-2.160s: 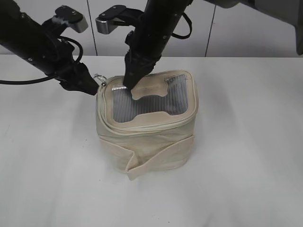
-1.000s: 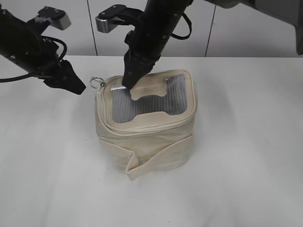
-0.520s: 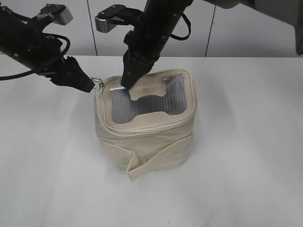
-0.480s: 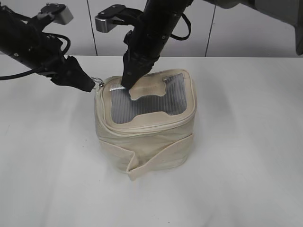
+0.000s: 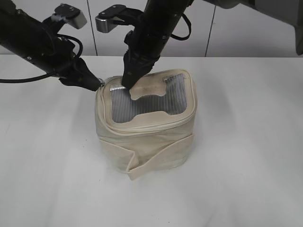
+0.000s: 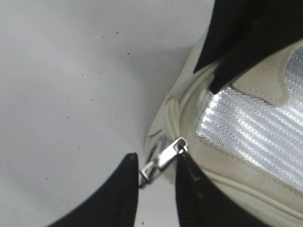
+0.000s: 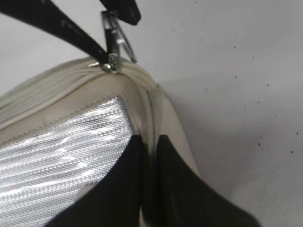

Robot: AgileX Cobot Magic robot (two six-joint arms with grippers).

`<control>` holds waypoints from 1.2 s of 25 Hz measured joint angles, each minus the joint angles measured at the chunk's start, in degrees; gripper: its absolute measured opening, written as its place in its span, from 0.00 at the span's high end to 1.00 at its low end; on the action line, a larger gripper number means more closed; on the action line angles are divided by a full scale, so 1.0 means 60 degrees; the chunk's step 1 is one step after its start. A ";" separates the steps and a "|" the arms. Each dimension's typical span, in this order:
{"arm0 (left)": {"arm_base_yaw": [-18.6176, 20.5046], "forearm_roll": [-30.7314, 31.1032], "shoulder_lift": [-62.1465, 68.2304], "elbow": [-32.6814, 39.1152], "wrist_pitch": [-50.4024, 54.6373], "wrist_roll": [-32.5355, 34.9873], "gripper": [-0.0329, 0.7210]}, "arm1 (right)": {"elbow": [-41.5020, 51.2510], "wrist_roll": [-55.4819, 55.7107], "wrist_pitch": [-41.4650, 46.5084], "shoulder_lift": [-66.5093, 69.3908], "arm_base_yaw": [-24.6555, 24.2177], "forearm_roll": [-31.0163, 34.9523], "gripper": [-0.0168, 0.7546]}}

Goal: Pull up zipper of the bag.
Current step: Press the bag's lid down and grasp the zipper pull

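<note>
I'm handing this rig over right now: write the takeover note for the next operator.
Left claw: fingers either side of the zipper pull at the bag's back-left lid corner, not clearly clamped.
Right claw: nearly shut, pinching the lid rim near that corner, bracing the bag.
Bag stands upright on the white table.
Done: pull reached, bag braced.
Left: confirm the grip, then draw the pull along the track.

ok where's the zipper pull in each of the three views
Exterior view: the zipper pull is at the bag's back-left top corner, at the left gripper's tip.
Left wrist view: bottom centre, between the two black fingers.
Right wrist view: top left, on the lid's rim.
Shared landmark: the shiny ribbed panel on the lid.
</note>
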 joint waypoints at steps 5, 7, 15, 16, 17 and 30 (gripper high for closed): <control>-0.0047 0.0364 0.0000 0.0000 0.0068 0.0045 0.94 | 0.0000 0.0000 0.0000 0.0000 -0.0025 -0.0032 0.90; -0.0067 0.0544 -0.0008 0.0000 0.0068 0.0015 0.95 | 0.0000 0.0015 0.0000 0.0000 -0.0025 -0.0032 0.90; -0.0067 0.0921 -0.0090 0.0000 0.0379 -0.0360 0.95 | 0.0000 0.0006 0.0000 0.0000 -0.0025 0.0006 0.91; -0.0067 0.1042 -0.0111 0.0000 0.0471 -0.0433 0.95 | 0.0000 0.0006 0.0000 0.0000 -0.0025 0.0006 0.91; -0.0067 0.1116 -0.0150 0.0000 0.0519 -0.0532 0.95 | 0.0000 0.0006 0.0000 0.0000 -0.0015 0.0027 0.91; -0.0067 0.1393 -0.0447 -0.0009 0.1506 -0.1529 0.95 | 0.0000 0.0173 0.0000 0.0000 0.0027 0.0110 0.91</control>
